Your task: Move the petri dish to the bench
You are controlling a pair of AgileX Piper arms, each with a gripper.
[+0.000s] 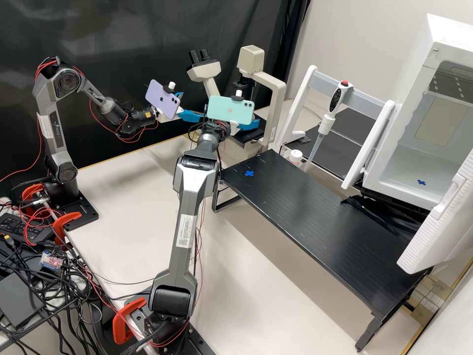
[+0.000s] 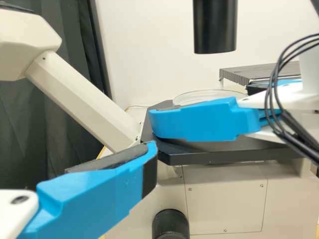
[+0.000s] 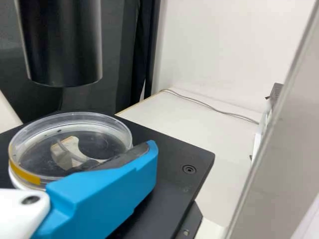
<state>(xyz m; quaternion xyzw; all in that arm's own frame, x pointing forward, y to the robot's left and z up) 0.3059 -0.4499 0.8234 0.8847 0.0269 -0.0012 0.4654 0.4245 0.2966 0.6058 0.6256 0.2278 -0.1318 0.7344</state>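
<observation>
Petri dish of clear, round plastic (image 3: pixel 107 142) sits on the flat black microscope stage (image 3: pixel 177 152) with the right gripper (image 2: pixel 199 103) spread wide around it, left gripper (image 1: pixel 192 105) also parted, so grasping seems in hand and a gentle, level squeeze should come next.

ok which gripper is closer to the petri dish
Right. The right gripper is at the petri dish, by its rim; the left gripper hangs farther off, short of the microscope stage.

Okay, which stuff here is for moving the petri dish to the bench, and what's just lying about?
For the job:
- petri dish, on the microscope
- black bench

Probably just lying about:
- pipette, on its rack
- small bottle
- open white box
</observation>
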